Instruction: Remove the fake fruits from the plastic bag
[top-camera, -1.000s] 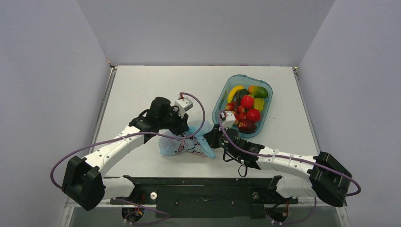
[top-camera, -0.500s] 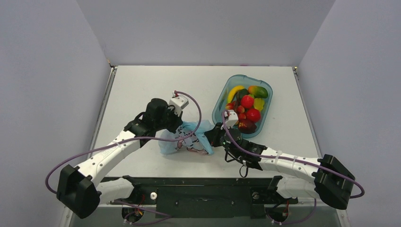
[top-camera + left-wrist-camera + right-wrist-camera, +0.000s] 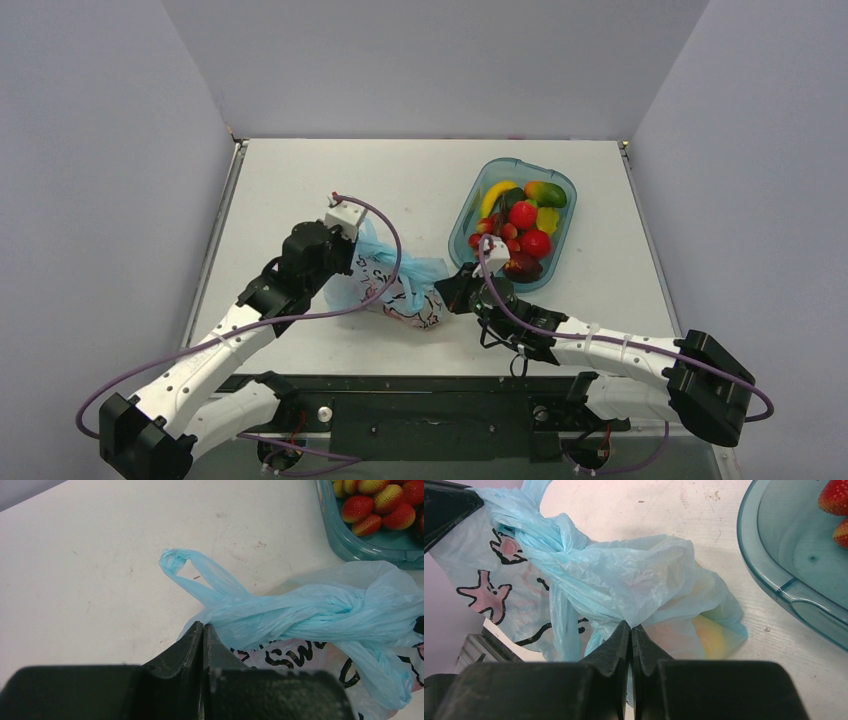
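Note:
The light-blue plastic bag (image 3: 400, 290) lies on the table between both arms, its handles twisted into a rope (image 3: 310, 615). My left gripper (image 3: 353, 268) is shut on the bag's left edge (image 3: 203, 626). My right gripper (image 3: 452, 290) is shut on a fold of the bag's right side (image 3: 630, 627). The bag (image 3: 624, 580) is stretched between the two grippers. Through the film I see a yellow-orange fruit (image 3: 711, 636) and a pinkish patch beside it. The other fruits in the bag are hidden.
A teal transparent oval tub (image 3: 462, 228) stands right of the bag, holding strawberries (image 3: 380, 505), a mango (image 3: 547, 193) and other fruits. Its rim (image 3: 774, 575) is close to my right gripper. Grey walls enclose the white table on three sides.

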You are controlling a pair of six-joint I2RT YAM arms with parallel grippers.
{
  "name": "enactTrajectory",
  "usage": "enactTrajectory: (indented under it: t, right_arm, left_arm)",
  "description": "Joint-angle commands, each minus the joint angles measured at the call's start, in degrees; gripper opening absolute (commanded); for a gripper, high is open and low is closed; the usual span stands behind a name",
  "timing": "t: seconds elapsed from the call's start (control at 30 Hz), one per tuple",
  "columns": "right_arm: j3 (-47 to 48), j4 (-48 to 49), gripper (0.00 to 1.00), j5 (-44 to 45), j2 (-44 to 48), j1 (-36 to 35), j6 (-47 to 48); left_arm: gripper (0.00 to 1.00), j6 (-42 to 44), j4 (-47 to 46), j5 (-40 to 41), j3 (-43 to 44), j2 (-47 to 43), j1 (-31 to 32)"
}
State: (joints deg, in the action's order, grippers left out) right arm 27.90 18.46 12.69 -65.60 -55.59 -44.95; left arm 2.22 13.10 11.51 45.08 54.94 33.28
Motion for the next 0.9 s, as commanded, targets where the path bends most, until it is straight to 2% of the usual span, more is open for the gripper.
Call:
enactTrajectory:
  t: [0.0,0.1,0.2,0.33,0.47,0.6,0.67,0.7,0.73,0.77,0.8,0.87]
  right_arm:
    - [3.38,-4.45,0.0,2.08,0.28,-1.23,2.78]
    - [6.77,-9.86,0.02,5.36,-0.08,-2.03,5.54]
    - [12.1,-16.25,0.16,6.22,-1.6,-2.19,8.93]
    - [16.35,-19.66,0.34,7.42,-2.3,-3.16,15.56]
    - [17.43,-16.68,0.52,8.48,-2.71,-4.26,22.42]
    - [19.77,-14.72,0.6,7.36,-4.7,-4.47,27.52]
    - [19.52,-11.76,0.61,5.65,-5.73,-4.98,36.52]
    - [17.42,-7.14,0.61,6.02,-5.75,-6.31,40.12]
    - [16.12,-4.76,0.62,8.16,-5.76,-8.24,48.38]
    - [14.39,-1.15,0.66,9.56,-6.27,-9.06,51.76]
    - [14.53,0.35,0.68,11.2,-6.94,-9.5,56.63]
    - [17.58,-2.03,0.69,10.37,-9.69,-8.55,60.47]
  left_arm:
    - [0.0,0.89,-3.49,-1.5,0.23,-1.36,-0.32]
    - [0.0,0.99,-3.02,-2.6,0.62,-0.91,-0.32]
    - [0.0,1.19,-2.58,-4.93,1.12,-0.15,-0.29]
    - [0.0,1.19,-1.71,-5.23,1.85,0.68,-0.32]
    - [0.0,1.21,-1.95,-5.25,1.77,0.54,-0.32]
    - [0.0,1.21,-1.98,-5.27,1.76,0.36,-0.32]
    - [0.0,1.2,-1.96,-5.2,1.76,0.28,-0.32]
    - [0.0,1.21,-1.99,-5.12,1.77,0.2,-0.32]
    - [0.0,1.16,-2.11,-5.11,1.7,0.1,-0.32]
    - [0.0,1.15,-2.16,-5.03,1.69,0.02,-0.32]
    - [0.0,1.14,-2.18,-5.02,1.57,-0.09,-0.32]
    - [0.0,1.12,-2.2,-4.98,1.5,-0.06,-0.32]
